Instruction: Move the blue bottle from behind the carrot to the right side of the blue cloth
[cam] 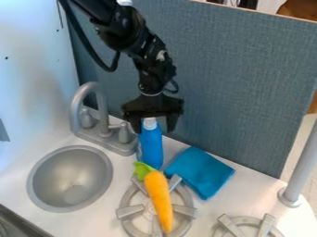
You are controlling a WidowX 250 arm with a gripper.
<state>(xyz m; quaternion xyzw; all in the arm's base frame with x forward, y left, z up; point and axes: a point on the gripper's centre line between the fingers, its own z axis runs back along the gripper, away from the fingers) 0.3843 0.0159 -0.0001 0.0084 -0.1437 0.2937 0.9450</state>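
Wide open, the black hand (154, 128) points down with its two stiff, angular fingers apart, one on either side of the blue bottle's (151, 147) white cap; whether either finger touches it, I cannot tell. A tall panel (235, 83) of woven grey-blue fabric rises behind the smooth, pale worktop (238, 196). The round grey sink (62, 183) forms a shallow bowl, with a curved grey faucet (75, 109) at its back edge. Near the sink stands the upright bottle, slim and smooth, between the faucet and a soft, folded teal cloth (201, 172). In front of them lies a ring-shaped grey burner (129, 212) with raised bars. A smooth toy carrot (160, 199), orange and tapering, rests slantwise across it, its green, leafy top (143, 170) toward the bottle.
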